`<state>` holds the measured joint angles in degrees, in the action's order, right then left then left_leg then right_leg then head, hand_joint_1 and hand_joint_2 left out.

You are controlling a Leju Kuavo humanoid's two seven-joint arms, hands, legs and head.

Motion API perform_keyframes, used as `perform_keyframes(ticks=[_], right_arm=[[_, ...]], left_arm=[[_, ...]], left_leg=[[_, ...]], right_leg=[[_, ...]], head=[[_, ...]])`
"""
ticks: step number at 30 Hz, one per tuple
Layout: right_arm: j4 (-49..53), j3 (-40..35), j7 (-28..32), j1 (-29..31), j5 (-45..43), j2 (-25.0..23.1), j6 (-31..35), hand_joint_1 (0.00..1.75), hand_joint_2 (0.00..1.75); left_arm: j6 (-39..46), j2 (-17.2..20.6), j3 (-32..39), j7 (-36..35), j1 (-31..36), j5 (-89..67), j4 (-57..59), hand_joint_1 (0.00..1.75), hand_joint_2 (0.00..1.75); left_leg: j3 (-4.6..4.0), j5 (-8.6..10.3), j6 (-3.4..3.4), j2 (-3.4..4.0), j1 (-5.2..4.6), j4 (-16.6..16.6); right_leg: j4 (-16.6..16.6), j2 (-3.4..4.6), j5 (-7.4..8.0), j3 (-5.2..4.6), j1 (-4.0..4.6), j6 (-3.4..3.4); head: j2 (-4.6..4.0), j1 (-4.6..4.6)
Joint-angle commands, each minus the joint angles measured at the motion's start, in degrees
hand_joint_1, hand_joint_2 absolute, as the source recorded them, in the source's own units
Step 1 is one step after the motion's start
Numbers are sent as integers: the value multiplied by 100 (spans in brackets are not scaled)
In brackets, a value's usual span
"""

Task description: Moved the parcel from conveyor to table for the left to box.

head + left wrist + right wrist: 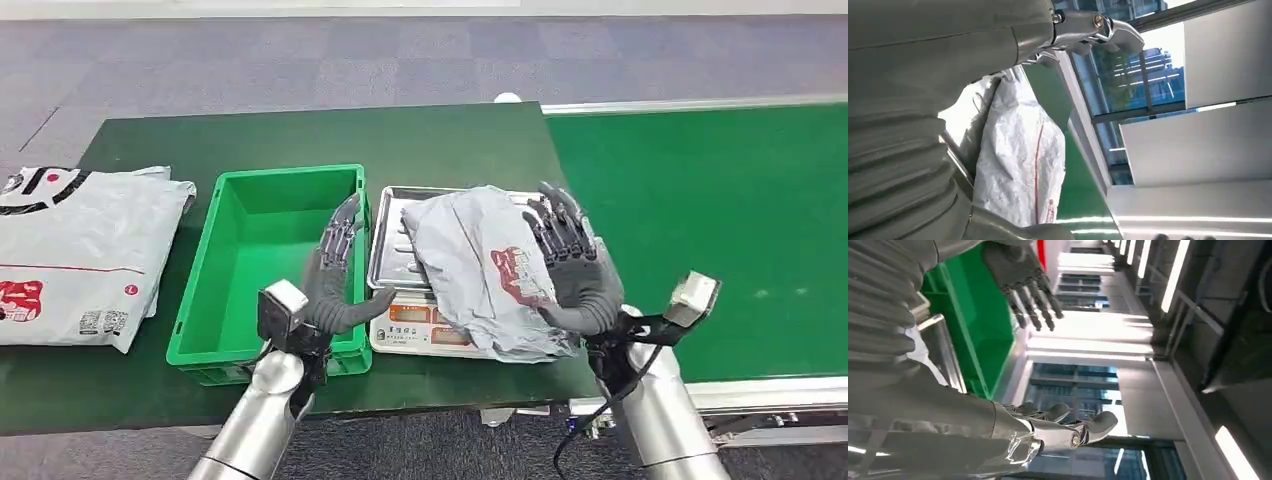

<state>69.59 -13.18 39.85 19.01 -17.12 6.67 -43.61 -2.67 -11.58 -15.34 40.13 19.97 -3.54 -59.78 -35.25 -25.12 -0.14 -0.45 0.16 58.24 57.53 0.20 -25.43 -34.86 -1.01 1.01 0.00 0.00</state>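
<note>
**Grey parcel on the scale, a hand on each side**

The right hand (pixel 572 268) has its fingers (pixel 553 225) spread and held upright at the right side of the grey parcel (pixel 478 265). The thumb reaches over the parcel's near right edge. It is touching the bag, but I cannot tell if it is really gripping it.

The left hand (pixel 335 275) is loose and holds nothing. Its fingers (pixel 342 232) point away from the robot, above the right wall of the green bin (pixel 268 350). Its thumb sticks out toward the scale (pixel 400 325). There is a small gap between this hand and the parcel.

The parcel (crumpled, with a red mark on it) lies on the scale's metal tray (pixel 388 235). It covers most of the tray and hangs over the scale's near right corner.

The bin sits just left of the scale, almost touching it. Its inside has open room. Far to the left, near the table's left edge, lies a flat grey mail bag (pixel 75 255), a small gap away from the bin.

The dark green table (pixel 300 130) has bare room behind the bin and scale. The bright green conveyor (pixel 720 220) runs along its right edge, just past the right hand.
</note>
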Motion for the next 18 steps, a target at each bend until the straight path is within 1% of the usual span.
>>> perform_keyframes(ticks=[1, 4, 5, 6, 7, 8, 9, 10, 11, 12, 15, 16, 18], right_arm=[[211, 883, -39, 143, 169, -382, 639, 0, 175], [379, 1360, -194, 187, 94, -556, 1238, 0, 175], [314, 1624, -495, 247, -66, -656, 1658, 0, 175], [203, 1737, -595, 298, -200, -693, 1787, 0, 175], [45, 1810, -636, 381, -184, -687, 2030, 0, 175], [-12, 1829, -631, 407, -149, -689, 2129, 0, 175], [-92, 1835, -582, 435, -128, -679, 2280, 0, 175], [-84, 1837, -571, 422, -88, -674, 2352, 0, 175], [-26, 1818, -568, 358, -68, -667, 2425, 0, 175], [-11, 1798, -585, 314, -115, -658, 2427, 0, 175], [-9, 1788, -585, 298, -112, -652, 2453, 0, 175], [-15, 1786, -582, 284, -113, -652, 2460, 0, 175], [-15, 1786, -582, 284, -113, -652, 2460, 0, 175]], left_arm=[[84, 91, -289, -13, 229, -313, 479, 0, 175], [-30, -74, -508, -13, 448, -499, 1050, 0, 175], [-41, -195, -759, -13, 535, -648, 1335, 0, 175], [-73, -262, -957, -13, 588, -766, 1482, 0, 175], [-16, -377, -1242, -13, 659, -893, 1606, 0, 175], [14, -401, -1382, -13, 667, -954, 1587, 0, 175], [343, -395, -1865, -13, 752, -1055, 1623, 0, 175], [581, -376, -2070, -13, 776, -1211, 1596, 0, 175], [743, -301, -2574, -13, 853, -1175, 1537, 0, 175], [963, -260, -2881, -13, 948, -1199, 1591, 0, 175], [1032, -261, -2969, -13, 990, -1211, 1641, 0, 175], [1024, -266, -2978, -13, 1016, -1214, 1676, 0, 175], [1024, -266, -2978, -13, 1016, -1214, 1676, 0, 175]], left_leg=[[18, -3, -3, 9, 1, -8], [5, 2, -1, -7, -5, -3], [9, 0, -2, -7, 1, -4], [5, 3, -1, -13, -4, -3], [10, 4, 0, -19, -3, -5], [4, 4, 2, -19, -2, -1], [13, 3, 3, -23, -1, -4], [5, 2, 4, -19, -2, 2], [9, 2, 4, -24, -2, -1], [7, -1, 3, -20, -1, 5], [6, -2, 4, -11, -4, 5], [19, -5, 3, -5, -3, -2], [8, -3, 5, -8, -5, 2]], right_leg=[[-9, 3, -1, 17, 3, -8], [1, -11, -3, 5, -4, -5], [-4, -12, -3, 12, 2, -7], [0, -17, -4, 7, -3, -4], [-5, -24, -4, 15, -1, -5], [-3, -25, -3, 10, -1, -2], [-9, -31, -4, 23, 0, -3], [-4, -24, -2, 14, -1, -1], [-10, -29, -1, 21, 0, 0], [-7, -24, -2, 19, 1, 0], [-5, -12, 2, 14, -3, 2], [-10, -8, 1, 24, 0, -4], [-6, -9, 3, 12, -3, 0]], head=[[0, 0], [0, 0], [0, 0], [0, 0], [0, 0], [0, 0], [0, 0], [0, 0], [0, 0], [0, 0], [0, 0], [0, 0], [0, 0]])
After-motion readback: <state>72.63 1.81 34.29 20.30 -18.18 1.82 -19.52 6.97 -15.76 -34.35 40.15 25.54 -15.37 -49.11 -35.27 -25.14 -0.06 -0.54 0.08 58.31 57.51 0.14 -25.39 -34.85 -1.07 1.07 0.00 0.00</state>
